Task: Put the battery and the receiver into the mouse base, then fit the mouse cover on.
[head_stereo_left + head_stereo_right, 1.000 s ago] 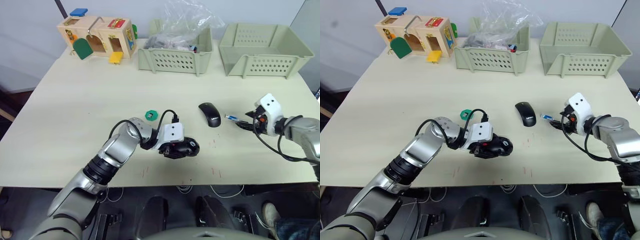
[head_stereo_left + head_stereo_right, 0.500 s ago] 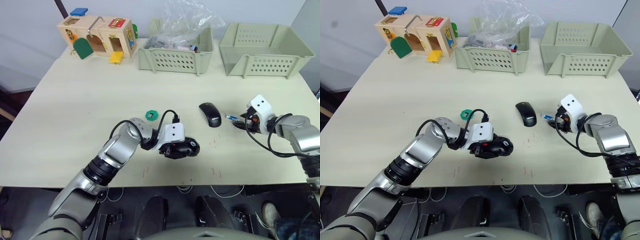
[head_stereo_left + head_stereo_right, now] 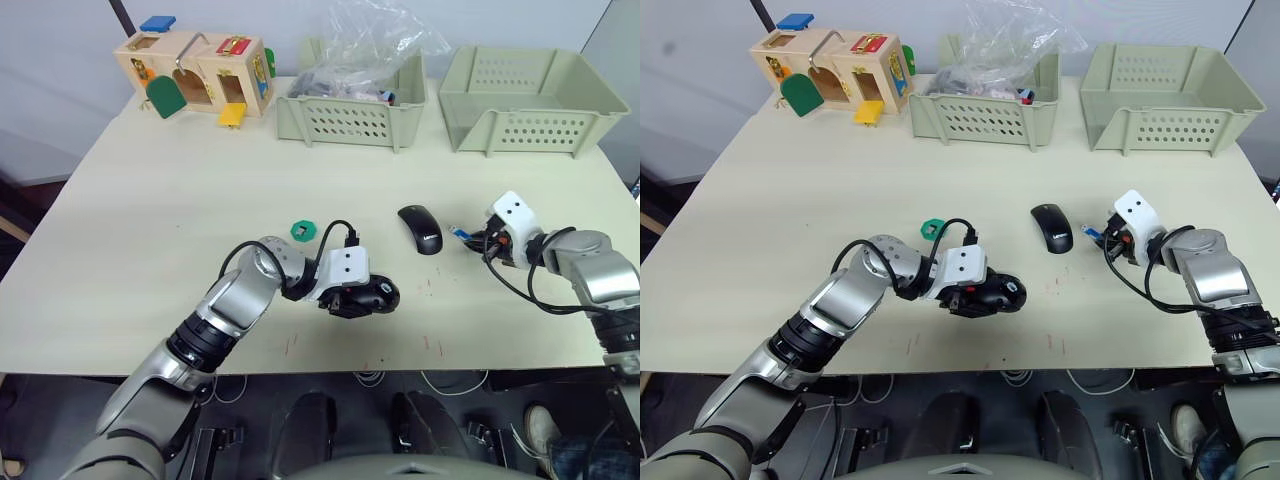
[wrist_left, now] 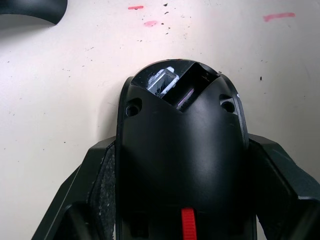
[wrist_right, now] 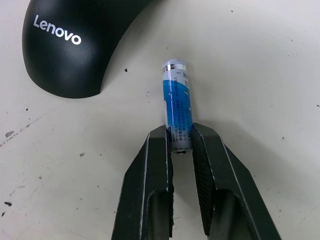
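Left gripper (image 4: 182, 200): clamped on the mouse base (image 4: 182, 150), near the table's (image 3: 150, 230) front edge; wrist view shows its open slot and red tab.
Right gripper (image 5: 181, 145): pinching one end of the battery (image 5: 177, 106), lying beside the mouse cover (image 5: 70, 45), lettered "Lenovo".

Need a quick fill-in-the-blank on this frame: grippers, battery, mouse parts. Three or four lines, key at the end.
1. The right gripper has its fingers closed on one end of the ____.
2. The left gripper holds the mouse ____.
3. The white lettering on the mouse cover reads ____.
4. The battery lies on the ____, beside the cover.

Missing words: battery; base; Lenovo; table
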`<move>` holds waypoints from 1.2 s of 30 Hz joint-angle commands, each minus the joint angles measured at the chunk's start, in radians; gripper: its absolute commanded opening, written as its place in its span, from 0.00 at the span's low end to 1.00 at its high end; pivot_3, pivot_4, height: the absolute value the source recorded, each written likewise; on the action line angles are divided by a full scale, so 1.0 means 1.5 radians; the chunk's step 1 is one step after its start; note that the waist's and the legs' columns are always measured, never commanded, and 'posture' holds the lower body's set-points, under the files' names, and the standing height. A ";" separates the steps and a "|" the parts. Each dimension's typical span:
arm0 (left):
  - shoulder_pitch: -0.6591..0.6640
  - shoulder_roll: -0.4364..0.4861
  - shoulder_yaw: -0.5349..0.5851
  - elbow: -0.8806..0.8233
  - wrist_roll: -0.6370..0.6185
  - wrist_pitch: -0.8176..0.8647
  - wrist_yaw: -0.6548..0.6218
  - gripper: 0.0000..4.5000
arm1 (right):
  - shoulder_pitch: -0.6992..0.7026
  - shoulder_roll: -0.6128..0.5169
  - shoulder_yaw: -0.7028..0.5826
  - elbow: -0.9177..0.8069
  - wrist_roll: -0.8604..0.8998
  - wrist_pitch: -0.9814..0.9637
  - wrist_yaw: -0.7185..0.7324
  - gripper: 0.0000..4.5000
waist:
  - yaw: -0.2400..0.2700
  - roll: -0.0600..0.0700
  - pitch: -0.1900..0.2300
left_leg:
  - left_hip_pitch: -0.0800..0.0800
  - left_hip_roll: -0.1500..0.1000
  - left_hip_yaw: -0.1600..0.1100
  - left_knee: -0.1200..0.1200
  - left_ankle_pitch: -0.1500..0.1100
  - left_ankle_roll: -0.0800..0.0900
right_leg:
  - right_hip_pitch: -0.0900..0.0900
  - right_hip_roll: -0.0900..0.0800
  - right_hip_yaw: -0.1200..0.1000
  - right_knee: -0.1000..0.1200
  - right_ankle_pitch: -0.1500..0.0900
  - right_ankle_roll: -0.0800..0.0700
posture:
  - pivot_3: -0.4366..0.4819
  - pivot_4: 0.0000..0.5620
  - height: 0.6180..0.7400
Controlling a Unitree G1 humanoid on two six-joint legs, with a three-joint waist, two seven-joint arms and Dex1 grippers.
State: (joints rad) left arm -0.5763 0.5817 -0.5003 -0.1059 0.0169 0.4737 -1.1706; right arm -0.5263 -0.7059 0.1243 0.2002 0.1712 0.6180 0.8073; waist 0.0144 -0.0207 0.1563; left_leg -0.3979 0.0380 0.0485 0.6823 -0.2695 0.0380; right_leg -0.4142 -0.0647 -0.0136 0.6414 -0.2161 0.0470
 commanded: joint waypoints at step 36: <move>0.016 0.002 -0.023 -0.006 0.014 -0.006 -0.016 0.65 | -0.226 -0.201 0.212 -0.384 1.198 0.453 -0.758 0.01 | -0.003 0.003 0.001 | -0.002 0.000 -0.002 0.000 -0.001 0.002 | -0.002 -0.002 0.000 0.000 -0.001 -0.002 | 0.48 0.27 1.00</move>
State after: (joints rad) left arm -0.5681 0.5841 -0.5005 -0.1141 0.0278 0.4567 -1.1826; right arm -0.8498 -0.9991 0.4258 -0.3484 1.8878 1.3688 -0.2534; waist 0.0105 -0.0167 0.1581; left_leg -0.4004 0.0383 0.0457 0.6820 -0.2709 0.0403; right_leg -0.4173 -0.0682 -0.0129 0.6412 -0.2183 0.0436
